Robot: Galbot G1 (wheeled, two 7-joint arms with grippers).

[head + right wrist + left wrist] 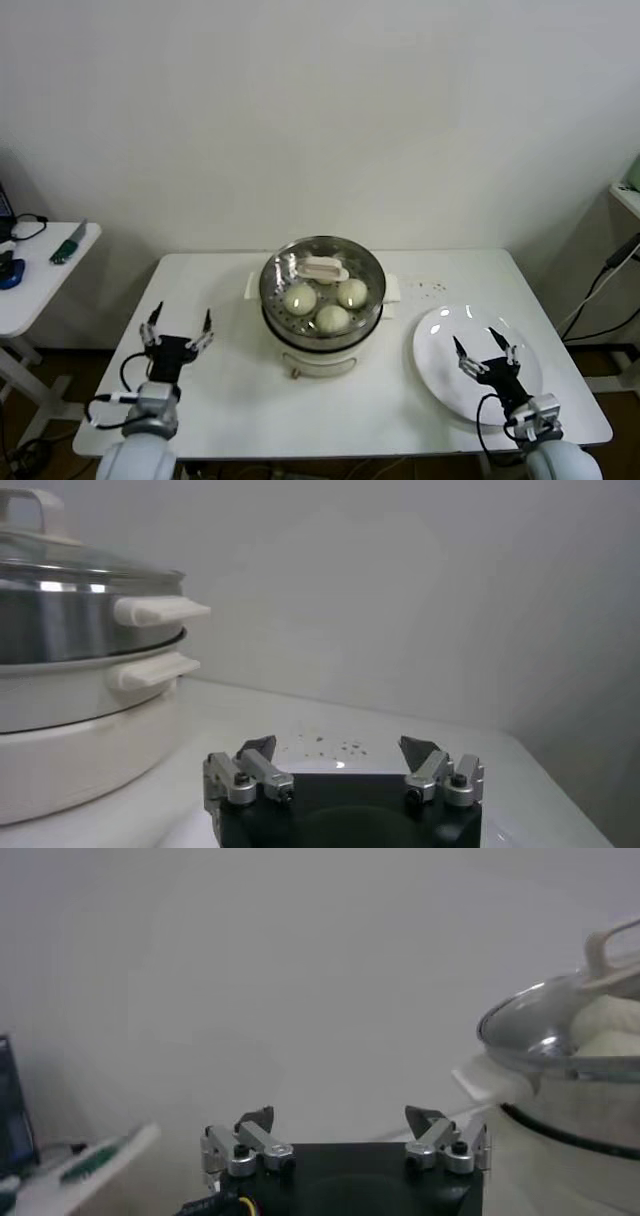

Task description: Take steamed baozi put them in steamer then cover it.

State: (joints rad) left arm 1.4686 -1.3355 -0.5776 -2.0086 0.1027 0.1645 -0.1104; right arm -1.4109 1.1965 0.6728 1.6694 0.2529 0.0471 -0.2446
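The steamer (320, 345), a shiny steel basket on a white pot base, stands mid-table with the clear glass lid (325, 268) resting on it. Through the glass show three cream-white baozi (300, 298), (351, 292), (332, 318). My left gripper (182, 316) hovers open and empty over the table to the steamer's left. Over the white plate (435, 350) my right gripper (482, 348) is open and empty too. The left wrist view has the left gripper (345, 1116) with the lidded steamer (580, 1118) beyond; the right wrist view has the right gripper (338, 745) near the steamer (70, 610).
The plate holds nothing. Dark crumbs (432, 287) dot the table behind it. A small white side table (40, 270) with a few items stands off to the left. A cable (600, 290) hangs at the right beyond the table edge.
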